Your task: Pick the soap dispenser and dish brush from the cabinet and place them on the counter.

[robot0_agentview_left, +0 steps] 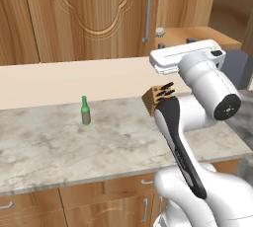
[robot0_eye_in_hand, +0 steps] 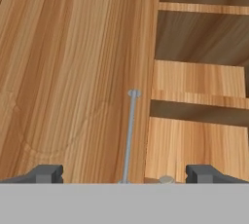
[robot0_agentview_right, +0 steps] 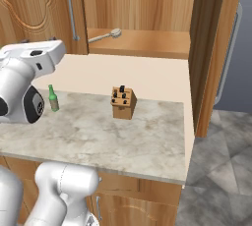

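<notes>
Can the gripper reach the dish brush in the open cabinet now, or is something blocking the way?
Probably yes. The dish brush lies on the shelf of the cabinet, whose right side stands open, and nothing lies in front of it. The gripper is open and faces the door edge by the opening.

Arm raised toward open cabinet (robot0_agentview_left: 94, 16)
Green bottle (robot0_agentview_left: 86, 111) upright on counter (robot0_agentview_left: 59, 142); knife block (robot0_agentview_left: 159, 97) behind arm; dish brush (robot0_agentview_left: 160, 32) on cabinet shelf

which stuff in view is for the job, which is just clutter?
Job:
- dish brush, lying on the shelf of the cabinet
- counter, where things go
- gripper, open, facing the cabinet

Clutter:
- green bottle, upright on the counter
- knife block, on the counter
</notes>
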{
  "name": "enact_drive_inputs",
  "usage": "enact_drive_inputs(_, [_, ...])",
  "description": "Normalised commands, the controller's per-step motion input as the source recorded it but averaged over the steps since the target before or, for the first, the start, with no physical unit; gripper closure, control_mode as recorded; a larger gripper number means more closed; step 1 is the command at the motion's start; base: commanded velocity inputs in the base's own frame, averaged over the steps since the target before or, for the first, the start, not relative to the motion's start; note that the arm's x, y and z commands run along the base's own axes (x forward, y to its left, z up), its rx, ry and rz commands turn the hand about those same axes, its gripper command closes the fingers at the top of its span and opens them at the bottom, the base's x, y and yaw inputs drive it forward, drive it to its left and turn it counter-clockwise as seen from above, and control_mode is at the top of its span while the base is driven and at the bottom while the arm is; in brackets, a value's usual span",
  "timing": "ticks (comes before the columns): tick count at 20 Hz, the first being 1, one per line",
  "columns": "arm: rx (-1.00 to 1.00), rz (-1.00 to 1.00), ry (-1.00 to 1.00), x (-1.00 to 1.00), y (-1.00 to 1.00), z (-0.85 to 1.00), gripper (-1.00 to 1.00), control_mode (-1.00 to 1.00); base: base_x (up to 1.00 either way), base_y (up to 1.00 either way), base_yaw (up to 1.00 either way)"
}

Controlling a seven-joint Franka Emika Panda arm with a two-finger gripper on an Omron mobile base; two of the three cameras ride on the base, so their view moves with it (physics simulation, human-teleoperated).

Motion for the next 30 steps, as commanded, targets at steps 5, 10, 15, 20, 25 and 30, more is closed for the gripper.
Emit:
enact_drive_inputs(5, [0.00, 0.00, 0.00, 0.25, 0.00, -0.02, -1.00, -1.00, 0.00, 0.00, 0.00])
enact_drive_inputs(10, [0.00, 0.00, 0.00, 0.23, 0.00, -0.02, -1.00, -1.00, 0.00, 0.00, 0.00])
enact_drive_inputs(15, [0.00, 0.00, 0.00, 0.24, 0.00, -0.03, -1.00, -1.00, 0.00, 0.00, 0.00])
enact_drive_inputs(20, [0.00, 0.00, 0.00, 0.23, 0.01, -0.03, -1.00, -1.00, 0.00, 0.00, 0.00])
enact_drive_inputs(25, [0.00, 0.00, 0.00, 0.23, 0.01, -0.03, -1.00, -1.00, 0.00, 0.00, 0.00])
enact_drive_inputs(30, [0.00, 0.00, 0.00, 0.24, 0.03, -0.03, -1.00, -1.00, 0.00, 0.00, 0.00])
